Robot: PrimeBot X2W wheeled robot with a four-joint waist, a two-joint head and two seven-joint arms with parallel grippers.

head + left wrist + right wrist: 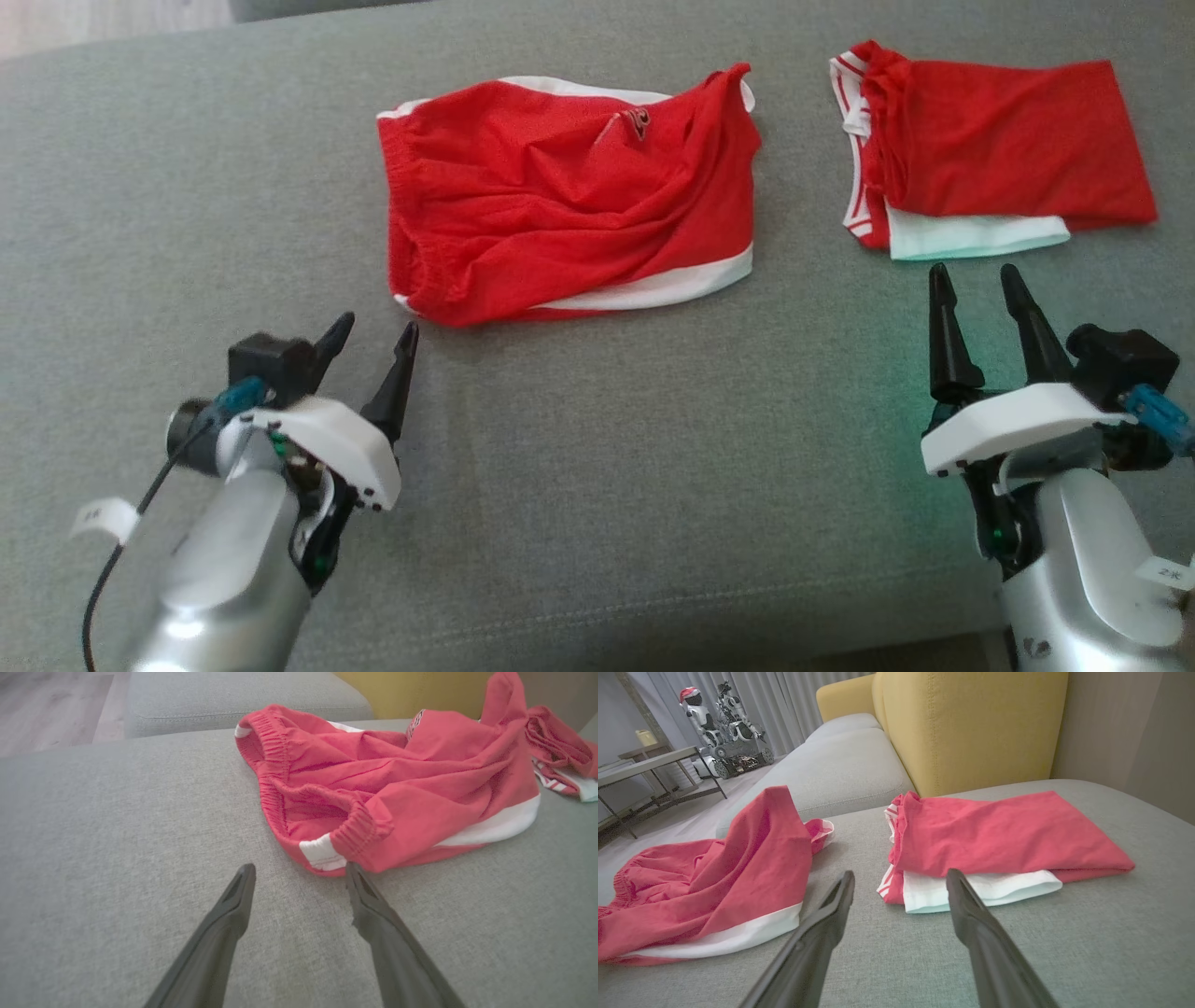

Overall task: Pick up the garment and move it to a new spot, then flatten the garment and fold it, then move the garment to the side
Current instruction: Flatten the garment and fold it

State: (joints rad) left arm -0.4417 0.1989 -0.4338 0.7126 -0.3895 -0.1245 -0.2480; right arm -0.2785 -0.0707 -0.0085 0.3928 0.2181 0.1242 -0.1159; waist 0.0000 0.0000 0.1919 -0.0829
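Note:
Red shorts with white trim lie rumpled in the middle of the grey cushion, elastic waistband to the left. My left gripper is open just short of the waistband's near corner, nothing between its fingers. A second red and white garment lies folded at the right. My right gripper stands open just in front of its white hem, holding nothing.
A yellow sofa back rises behind the cushion, with another grey seat cushion beyond. Off to the far left stand a low table and a small robot on the floor. Bare cushion lies in front of both garments.

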